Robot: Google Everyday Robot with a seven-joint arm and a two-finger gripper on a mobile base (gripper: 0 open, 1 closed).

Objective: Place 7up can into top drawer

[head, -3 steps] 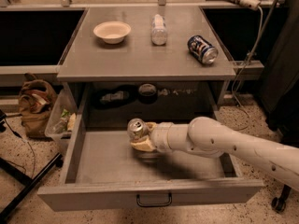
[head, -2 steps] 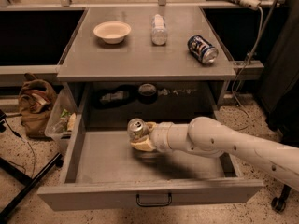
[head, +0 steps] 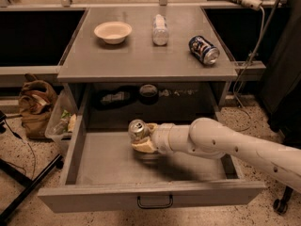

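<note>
The end effector (head: 142, 138) is inside the open top drawer (head: 113, 169), toward its back and near the middle, at the end of the white arm (head: 221, 142) that reaches in from the right. Its tan fingers (head: 143, 147) are opening around the 7up can (head: 138, 129), which sits between them with its silver top showing, tipped slightly toward the left. Whether the can's base touches the drawer floor cannot be told.

The can is probably light, with thin, smooth walls that dent under a hard squeeze and slip under a weak one. A moderate grip across the middle of the body suits it best.

On the bench (head: 131, 60) above are a bowl (head: 113, 32), a clear bottle (head: 160, 30) and a dark blue can (head: 204, 50) lying on its side.
</note>
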